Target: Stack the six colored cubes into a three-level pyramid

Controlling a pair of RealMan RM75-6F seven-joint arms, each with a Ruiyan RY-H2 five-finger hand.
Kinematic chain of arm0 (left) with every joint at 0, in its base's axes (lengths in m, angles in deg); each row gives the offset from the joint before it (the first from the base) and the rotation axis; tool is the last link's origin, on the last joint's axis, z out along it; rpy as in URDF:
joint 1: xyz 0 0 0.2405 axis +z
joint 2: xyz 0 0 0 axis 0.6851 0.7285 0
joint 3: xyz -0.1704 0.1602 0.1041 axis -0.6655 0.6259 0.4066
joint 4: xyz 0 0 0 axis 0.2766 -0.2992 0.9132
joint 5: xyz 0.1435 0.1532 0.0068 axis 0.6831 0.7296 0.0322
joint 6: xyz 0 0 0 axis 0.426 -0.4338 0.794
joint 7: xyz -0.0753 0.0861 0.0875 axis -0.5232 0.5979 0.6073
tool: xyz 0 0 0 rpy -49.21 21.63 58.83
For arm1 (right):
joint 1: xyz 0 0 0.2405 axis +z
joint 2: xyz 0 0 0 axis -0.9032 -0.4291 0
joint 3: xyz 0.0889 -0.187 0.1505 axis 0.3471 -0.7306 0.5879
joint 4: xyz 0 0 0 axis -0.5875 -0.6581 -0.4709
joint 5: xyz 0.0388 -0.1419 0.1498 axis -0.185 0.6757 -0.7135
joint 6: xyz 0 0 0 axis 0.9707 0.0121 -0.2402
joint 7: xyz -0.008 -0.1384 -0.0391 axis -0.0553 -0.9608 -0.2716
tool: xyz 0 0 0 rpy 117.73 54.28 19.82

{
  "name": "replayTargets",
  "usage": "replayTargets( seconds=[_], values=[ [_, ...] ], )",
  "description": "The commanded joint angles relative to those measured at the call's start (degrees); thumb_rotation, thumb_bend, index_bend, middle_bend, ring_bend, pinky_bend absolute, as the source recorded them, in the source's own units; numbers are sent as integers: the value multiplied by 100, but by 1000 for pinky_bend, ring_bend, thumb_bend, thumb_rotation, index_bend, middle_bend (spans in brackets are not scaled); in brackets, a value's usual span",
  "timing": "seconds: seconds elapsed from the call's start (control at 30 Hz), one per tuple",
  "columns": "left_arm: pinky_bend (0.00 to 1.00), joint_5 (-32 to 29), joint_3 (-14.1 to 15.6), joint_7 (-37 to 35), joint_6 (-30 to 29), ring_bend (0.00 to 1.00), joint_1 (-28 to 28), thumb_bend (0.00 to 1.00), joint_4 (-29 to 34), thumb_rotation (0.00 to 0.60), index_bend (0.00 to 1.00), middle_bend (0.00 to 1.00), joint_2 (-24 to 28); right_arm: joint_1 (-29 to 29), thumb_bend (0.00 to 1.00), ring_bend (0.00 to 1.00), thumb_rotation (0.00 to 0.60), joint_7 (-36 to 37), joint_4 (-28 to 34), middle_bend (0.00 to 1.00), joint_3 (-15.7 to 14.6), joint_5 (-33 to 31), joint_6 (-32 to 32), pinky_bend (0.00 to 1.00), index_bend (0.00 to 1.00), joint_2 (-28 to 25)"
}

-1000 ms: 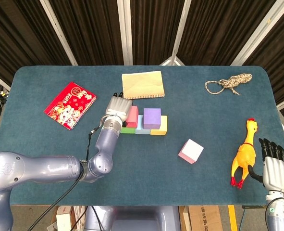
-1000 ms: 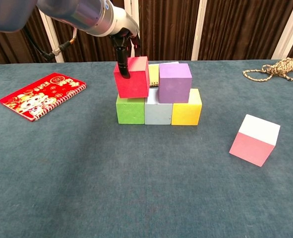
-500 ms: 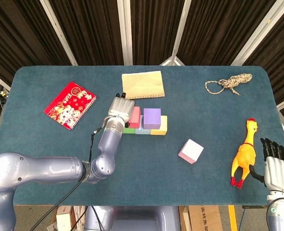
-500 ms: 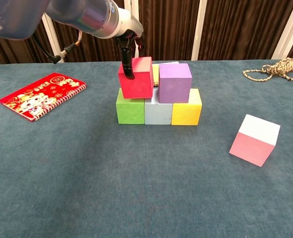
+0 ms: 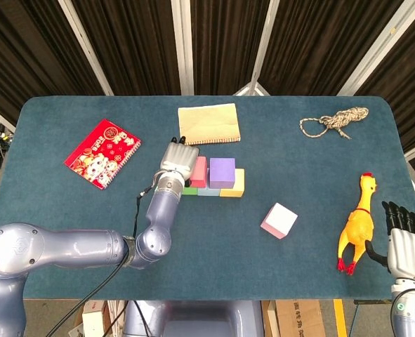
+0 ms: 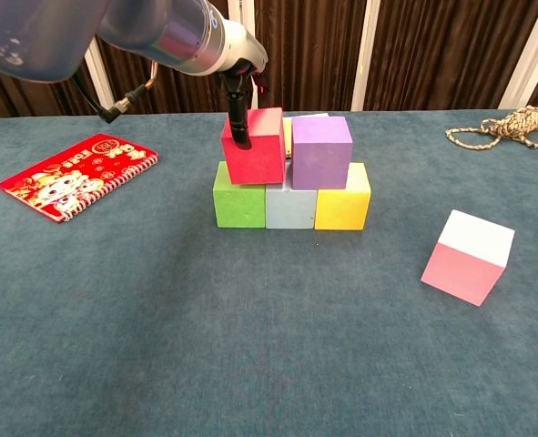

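The left arm is reaching from the lower left of the head view toward one o'clock, its silver forearm stretching across the desk. The left hand is sitting at the arm's far end, palm down, fingers pointing toward twelve o'clock. In the chest view a dark finger is pressing down the front face of the red cube, so the hand is gripping that cube. The right hand is resting at the lower right corner of the head view, back facing the camera, its dark fingers apart and pointing toward twelve o'clock, holding nothing.
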Motion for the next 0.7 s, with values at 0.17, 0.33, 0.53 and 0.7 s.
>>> replayTargets(
  seconds=[0.17, 0.33, 0.53, 0.7],
  values=[
    [88, 27, -62, 42, -8, 51, 33, 312, -50, 600, 296, 292, -52, -4, 340, 0, 600, 11, -10, 89, 18, -20, 16, 0, 81, 1],
    [88, 32, -105, 83, -20, 51, 55, 312, -61, 600, 295, 293, -72, -6, 340, 0, 600, 10, -6, 89, 16, -21, 18, 0, 81, -1],
    [88, 49, -145, 136, -35, 50, 80, 312, -65, 600, 295, 292, -83, -4, 341, 0, 600, 6, -7, 89, 20, -26, 21, 0, 81, 7],
    [88, 60, -171, 145, -37, 50, 107, 312, -89, 600, 295, 293, -104, -1, 341, 0, 600, 3, -11, 88, 21, -29, 16, 0, 81, 8]
  ],
)
